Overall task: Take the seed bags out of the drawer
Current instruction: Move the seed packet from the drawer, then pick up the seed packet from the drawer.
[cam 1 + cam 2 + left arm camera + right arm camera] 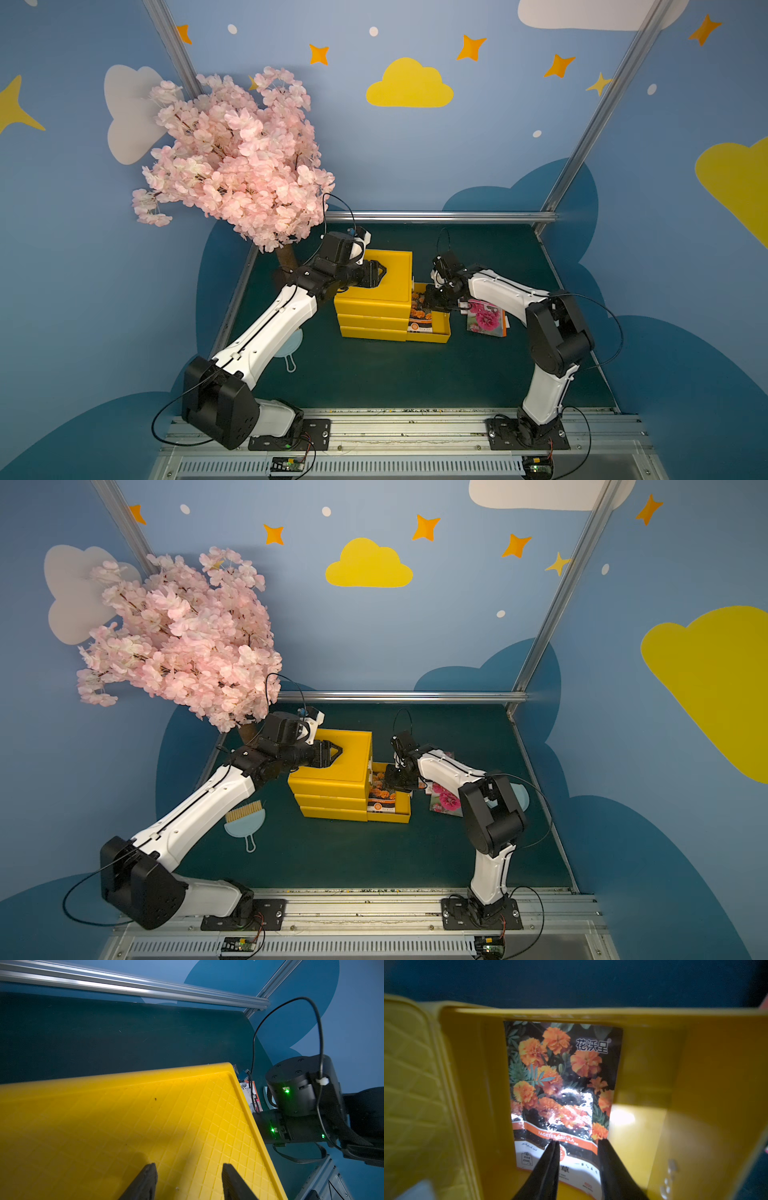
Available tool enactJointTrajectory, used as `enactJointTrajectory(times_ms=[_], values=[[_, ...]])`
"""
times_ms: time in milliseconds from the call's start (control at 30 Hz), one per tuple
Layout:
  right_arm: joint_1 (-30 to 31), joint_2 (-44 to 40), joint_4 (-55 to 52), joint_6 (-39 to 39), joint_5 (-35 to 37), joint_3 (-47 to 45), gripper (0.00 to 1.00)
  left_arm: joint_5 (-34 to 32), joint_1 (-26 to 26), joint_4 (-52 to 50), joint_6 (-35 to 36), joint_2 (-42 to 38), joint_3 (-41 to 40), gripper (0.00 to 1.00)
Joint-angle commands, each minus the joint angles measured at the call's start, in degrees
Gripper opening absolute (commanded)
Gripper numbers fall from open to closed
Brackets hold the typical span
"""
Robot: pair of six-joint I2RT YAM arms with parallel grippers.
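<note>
— Where have the seed bags got to?

— One each way. The orange seed bag lies flat, face up, on the floor of the drawer, which is pulled out of the yellow cabinet towards the table's right edge. The pink seed bag is out on the table, just beside the drawer's front end, not touching it, partly under the right arm.

— And the right gripper?

— Down inside the drawer, over the banded end of the orange seed bag. Its jaws stand a little apart with nothing between them. Whether the tips touch the packet, I can't tell.

— The left gripper?

— Lying across the cabinet's top, pointing towards the drawer side. Jaws moderately apart, holding nothing; only the ribbed yellow lid shows between them.

— Where does the cabinet stand?

— Mid-table, towards the back edge. The pink blossom tree fills the back left corner.
</note>
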Motion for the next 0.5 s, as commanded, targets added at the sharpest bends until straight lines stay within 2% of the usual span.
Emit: enactJointTrajectory(times_ms=[0, 233, 467], values=[[0.7, 2.4, -2.4, -0.7, 2.3, 1.5, 0.43, -1.1, 0.1, -15.9, -0.3, 4.3, -5.1, 0.56], [0.9, 4.5, -2.7, -0.6, 3.2, 2.5, 0.45, -0.8, 0.2, -15.6, -0.4, 4.5, -5.2, 0.56], [0.9, 6.2, -1.1, 0.2, 1.5, 2.6, 0.41, -0.7, 0.3, -15.5, -0.4, 4.8, -5.4, 0.56]])
